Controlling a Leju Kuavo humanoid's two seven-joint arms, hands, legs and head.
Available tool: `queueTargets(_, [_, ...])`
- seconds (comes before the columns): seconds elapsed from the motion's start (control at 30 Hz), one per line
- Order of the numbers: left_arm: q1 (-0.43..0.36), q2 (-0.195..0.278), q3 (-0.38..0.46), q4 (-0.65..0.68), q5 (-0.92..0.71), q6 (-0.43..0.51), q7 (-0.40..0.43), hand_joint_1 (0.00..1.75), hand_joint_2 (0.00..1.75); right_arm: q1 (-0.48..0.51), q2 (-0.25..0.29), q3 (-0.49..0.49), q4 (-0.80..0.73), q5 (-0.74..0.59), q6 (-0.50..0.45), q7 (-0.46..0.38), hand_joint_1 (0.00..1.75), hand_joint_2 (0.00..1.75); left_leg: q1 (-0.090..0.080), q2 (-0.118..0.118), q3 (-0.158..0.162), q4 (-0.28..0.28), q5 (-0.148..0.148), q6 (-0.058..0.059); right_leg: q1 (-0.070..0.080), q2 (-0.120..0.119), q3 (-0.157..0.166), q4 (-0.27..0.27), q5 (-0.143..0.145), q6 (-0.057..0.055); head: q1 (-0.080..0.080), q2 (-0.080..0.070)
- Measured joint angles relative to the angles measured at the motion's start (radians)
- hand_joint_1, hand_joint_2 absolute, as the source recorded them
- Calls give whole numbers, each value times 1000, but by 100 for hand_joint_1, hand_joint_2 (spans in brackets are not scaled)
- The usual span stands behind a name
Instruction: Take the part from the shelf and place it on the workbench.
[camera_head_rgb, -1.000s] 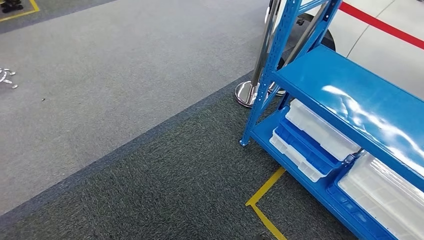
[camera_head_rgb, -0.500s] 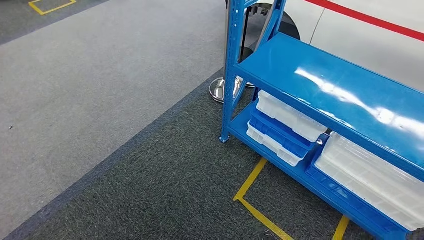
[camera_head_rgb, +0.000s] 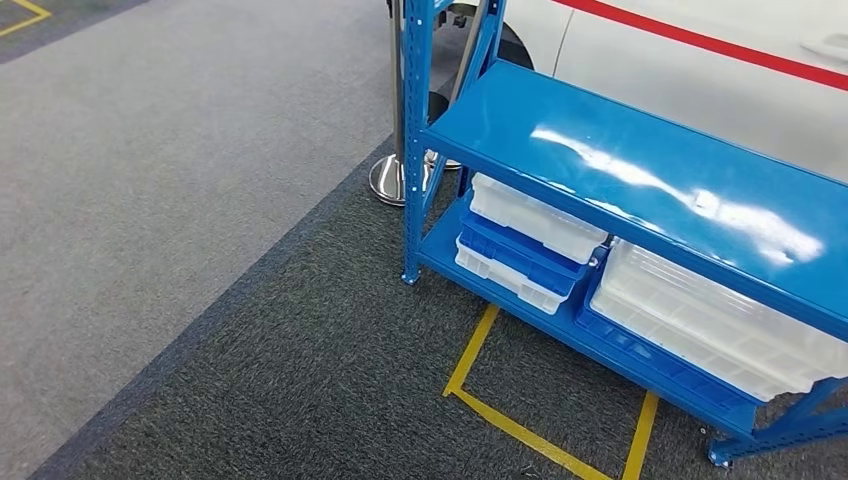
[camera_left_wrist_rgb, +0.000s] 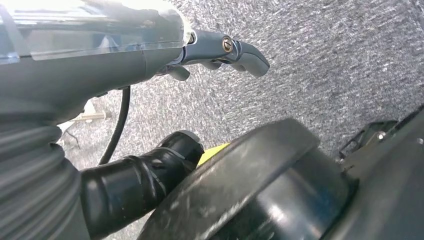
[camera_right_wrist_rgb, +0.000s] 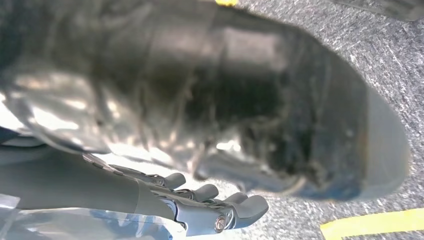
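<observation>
The robot faces the blue shelf (camera_head_rgb: 640, 170), turning right in front of it. Left hand (camera_left_wrist_rgb: 220, 52) and right hand (camera_right_wrist_rgb: 210, 210) hang with fingers loosely apart, holding nothing. Next it must close in beside the shelf and reach for a part.

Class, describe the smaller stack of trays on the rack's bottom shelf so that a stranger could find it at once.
Start at the blue rack standing on dark carpet in front of a white vehicle, and look under its bare, shiny shelf to the bottom level. The stack sits at the end nearest the chrome post base. Unlike the wide pale bin beside it, it is narrower, with a blue tray sandwiched between white ones.
</observation>
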Motion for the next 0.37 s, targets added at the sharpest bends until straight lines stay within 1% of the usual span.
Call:
queueTargets(0.03, [1,0,7,0,7,6,2,0,175,1,0,-2,0,0,0,0,0,0,0,12,1,0,-3,-1,-2,-5,-16,28,-2,2,0,0])
queueTargets(0.07, [1,-1,13,0,13,10,4,0,175,3,0,-3,0,1,0,0,0,0,0,24,4,0,-5,-2,-4,-8,-12,19,16,3,0,0])
queueTargets(0.1, [0,-1,19,0,16,13,5,0,175,4,0,-5,0,1,0,0,0,0,0,35,8,0,-9,-4,-5,-15,12,-30,47,2,0,0])
queueTargets(0.13, [0,-2,24,0,20,15,6,0,175,4,-1,-7,0,2,0,0,0,0,-1,45,14,0,-13,-8,-3,-35,50,-101,82,-2,0,0])
queueTargets(0.17, [0,-3,29,0,24,20,6,0,175,3,-1,-8,0,2,0,0,0,0,-4,55,19,1,-18,-13,2,-61,83,-166,106,-8,0,0])
queueTargets(0.2, [0,-4,36,0,31,25,8,0,175,2,-1,-10,0,2,0,0,0,0,-7,64,24,1,-23,-19,7,-80,107,-213,120,-16,0,0])
queueTargets(0.23, [-1,-5,43,0,39,33,10,0,175,1,-1,-11,0,2,0,-1,0,0,-10,73,28,1,-28,-25,13,-92,118,-236,122,-24,-1,0])
queueTargets(0.27, [-1,-6,51,0,49,41,12,0,175,1,-1,-13,0,2,0,-1,0,0,-12,83,33,-1,-31,-30,17,-87,118,-240,118,-30,-1,0])
queueTargets(0.3, [-2,-6,60,-1,58,49,13,0,175,2,-1,-15,0,2,0,-1,0,0,-13,92,39,-3,-35,-36,14,-73,119,-242,119,-36,-2,0])
queueTargets(0.33, [-2,-7,69,-2,65,56,14,0,175,4,-1,-17,0,2,0,-1,0,0,-12,87,42,-1,-40,-42,12,-61,121,-245,119,-42,-1,0])
queueTargets(0.37, [-3,-8,73,-2,68,59,15,0,175,5,-1,-18,0,2,0,-1,0,0,-11,87,45,-1,-43,-45,10,-54,123,-247,120,-45,-1,0])
